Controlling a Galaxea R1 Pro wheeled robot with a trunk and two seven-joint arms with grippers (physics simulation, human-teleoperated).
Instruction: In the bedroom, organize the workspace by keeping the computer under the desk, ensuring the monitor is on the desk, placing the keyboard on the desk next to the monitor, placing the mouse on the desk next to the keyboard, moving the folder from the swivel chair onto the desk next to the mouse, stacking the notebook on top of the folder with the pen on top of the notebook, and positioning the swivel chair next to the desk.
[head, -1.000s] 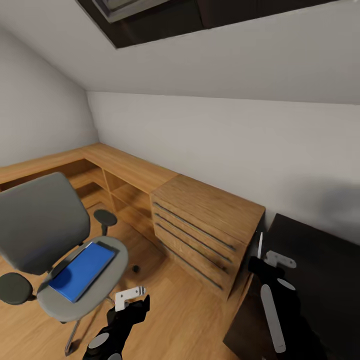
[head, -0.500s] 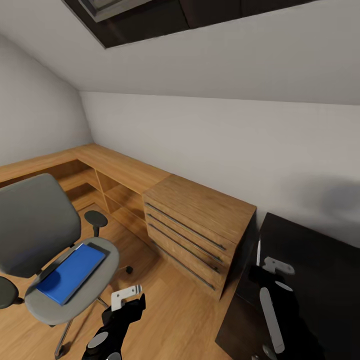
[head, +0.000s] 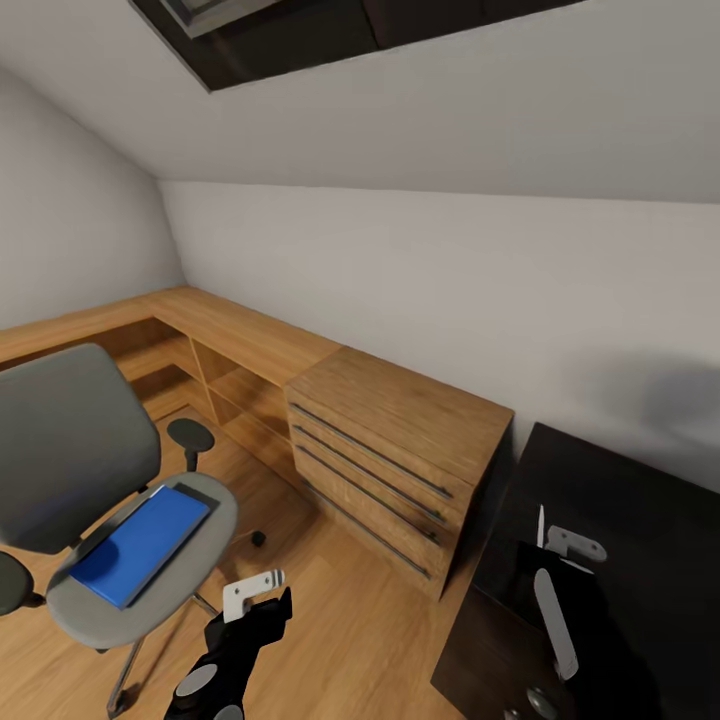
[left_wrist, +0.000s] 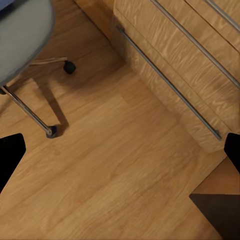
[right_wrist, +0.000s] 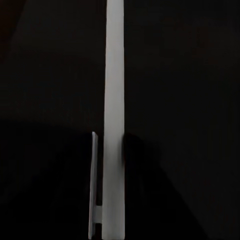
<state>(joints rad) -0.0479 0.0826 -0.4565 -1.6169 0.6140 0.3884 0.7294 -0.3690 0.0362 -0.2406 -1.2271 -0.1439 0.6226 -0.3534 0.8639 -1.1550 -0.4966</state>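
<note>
The grey swivel chair (head: 62, 452) stands at the left on the wood floor, with the blue folder (head: 140, 545) lying flat on its seat. Low in the head view, right of the chair, my left gripper (head: 270, 598) hangs open and empty over the floor. In the left wrist view its fingertips (left_wrist: 10, 156) sit far apart, with the chair seat (left_wrist: 20, 35) off to one side. At the right, my right gripper (head: 548, 548) is shut on the slim white pen (head: 541, 524), held upright above the black desk (head: 640, 500). The pen (right_wrist: 114, 100) shows against darkness in the right wrist view.
A light wood drawer unit (head: 400, 450) stands between chair and desk, joined to a low wood shelf (head: 230, 335) along the wall. The chair's star base and a castor (left_wrist: 69, 66) spread over the floor. The desk's corner (left_wrist: 215, 212) lies near my left gripper.
The view swung right a second ago, shifting everything left. Since half a second ago, my right gripper has carried the pen a little right and lower over the desk. The left arm held still.
</note>
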